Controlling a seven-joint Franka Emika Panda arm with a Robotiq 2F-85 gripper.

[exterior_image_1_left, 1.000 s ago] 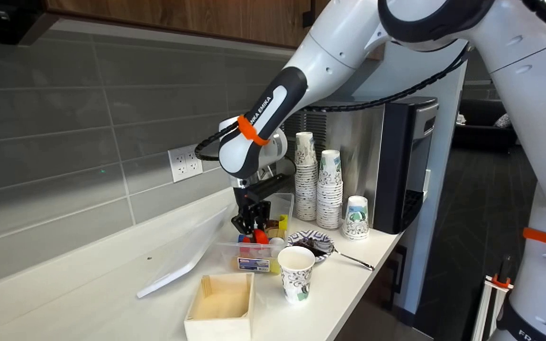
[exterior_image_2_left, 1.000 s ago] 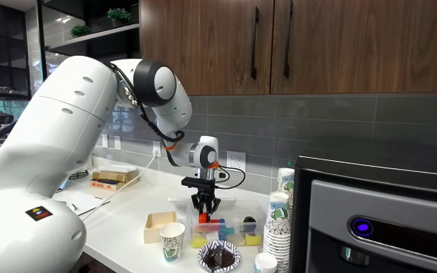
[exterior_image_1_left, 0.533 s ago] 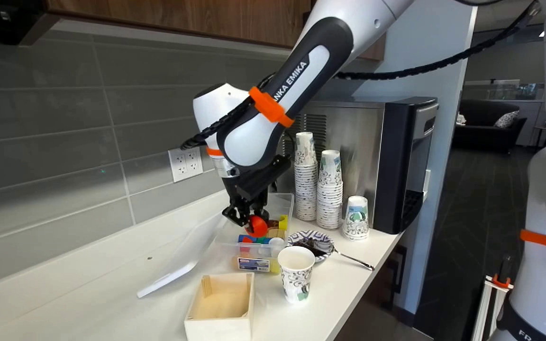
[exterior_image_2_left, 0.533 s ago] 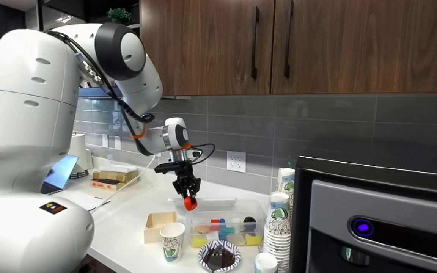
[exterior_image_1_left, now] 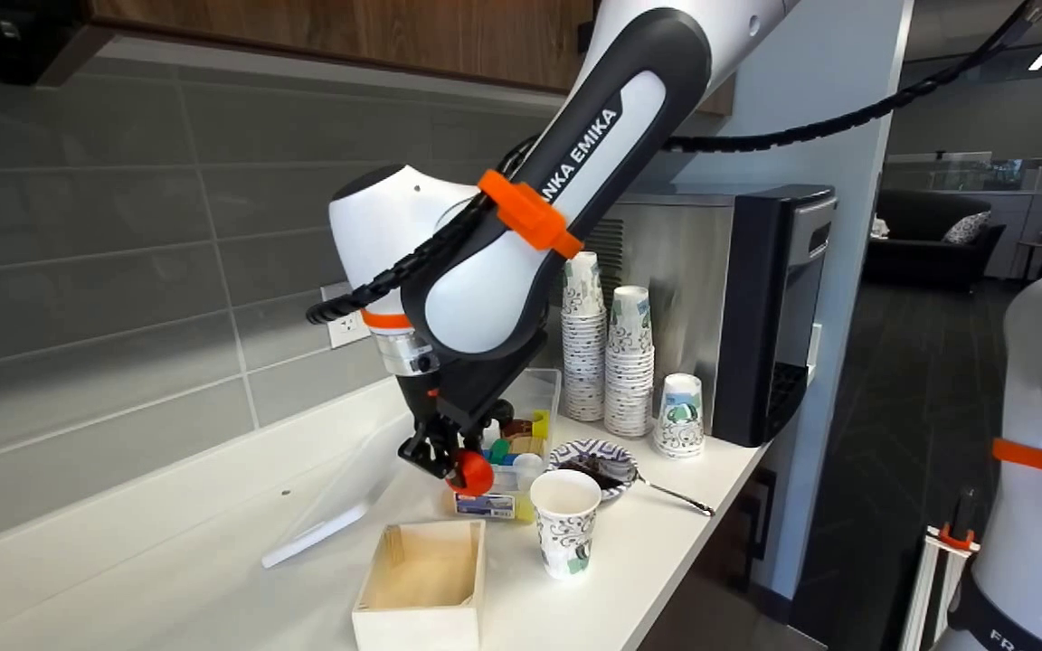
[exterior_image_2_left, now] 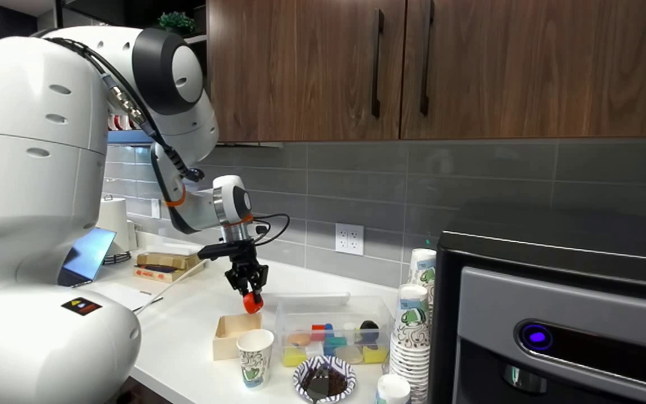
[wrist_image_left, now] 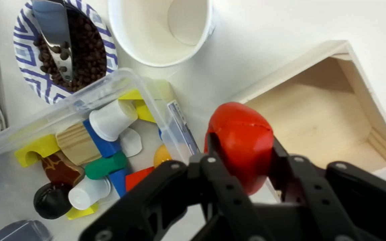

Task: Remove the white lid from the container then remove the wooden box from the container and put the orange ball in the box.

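Observation:
My gripper (wrist_image_left: 245, 144) is shut on the red-orange ball (wrist_image_left: 241, 134), with one finger on each side of it. In both exterior views the ball (exterior_image_1_left: 472, 473) (exterior_image_2_left: 253, 303) hangs in the air between the container and the wooden box. The pale wooden box (exterior_image_1_left: 417, 624) stands open on the counter, also in the wrist view (wrist_image_left: 313, 127), where the ball overlaps its near edge. The translucent container (exterior_image_2_left: 379, 311) is open and holds several coloured pieces. The white lid (exterior_image_1_left: 340, 497) lies tilted beside the container, toward the wall.
An upright paper cup (exterior_image_1_left: 566, 533) stands close beside the wooden box. A patterned bowl (wrist_image_left: 25, 60) of dark beans with a metal scoop sits by the container. Stacked cups (exterior_image_1_left: 629, 389) and a dark machine (exterior_image_1_left: 770, 316) stand behind. The tiled wall (exterior_image_2_left: 485, 191) borders the counter.
My gripper has lifted the red-orange ball up out of the container and carried it toward the wooden box. The box, container, lid and cups have stayed in place.

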